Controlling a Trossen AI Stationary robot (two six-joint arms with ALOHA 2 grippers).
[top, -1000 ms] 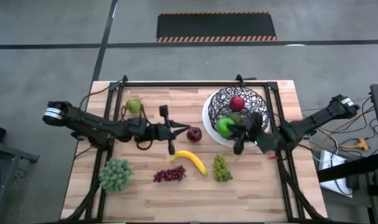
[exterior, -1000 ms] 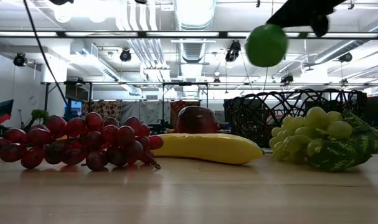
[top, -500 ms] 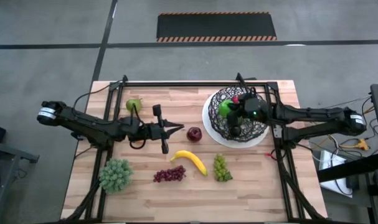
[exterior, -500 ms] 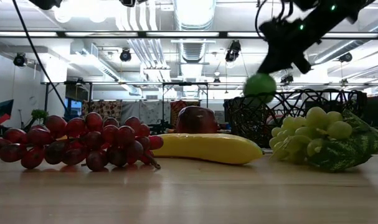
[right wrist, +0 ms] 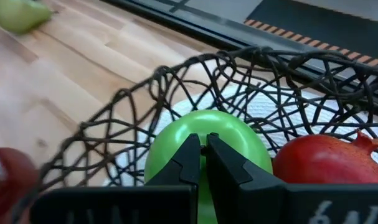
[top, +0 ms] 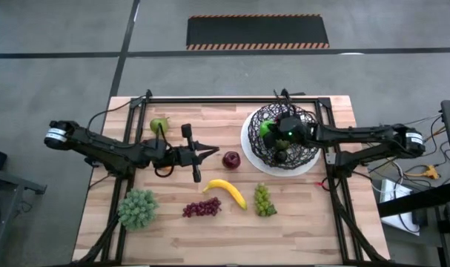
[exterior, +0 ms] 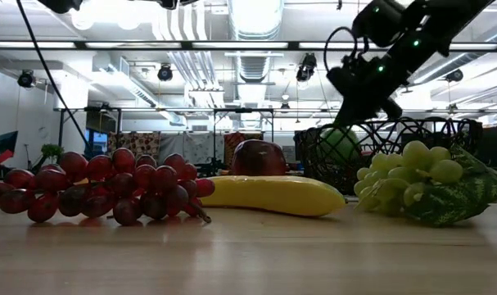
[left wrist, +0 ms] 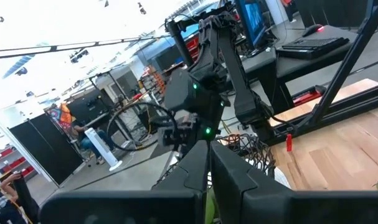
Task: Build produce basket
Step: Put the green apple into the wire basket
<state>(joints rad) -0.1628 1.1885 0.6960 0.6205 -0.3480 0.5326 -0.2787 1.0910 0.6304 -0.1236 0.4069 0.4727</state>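
Green, glossy apple (right wrist: 204, 149) pinched at its stem between the clenched fingers of the right gripper (right wrist: 203, 151), inside the black wire basket (top: 284, 138), held up near the rim, above the white plate base (top: 248, 145). Just beside the jaws, on their one flank, a red pomegranate-like fruit (right wrist: 322, 160) with a small crown, also within the mesh. Beyond the basket wall from those jaws, bare wooden table (top: 210, 226); farther off, a dark red apple (top: 230, 159) and, well apart near the far table edge, a pale green pear (top: 159, 125). From table height, same green apple (exterior: 338, 144) seen through the mesh with the right gripper (exterior: 359, 94) angled down onto it from above. Left gripper (top: 210, 152) clamped shut on nothing, hovering over the table's middle, tips pointed toward the dark red apple and near it without touching. On the near side of those jaws, a yellow banana (top: 227, 191), purple grapes (top: 201, 208) and green grapes (top: 263, 200) lying apart from one another; still farther out, near the left front corner, a frilly pale-green leafy bunch (top: 137, 208).
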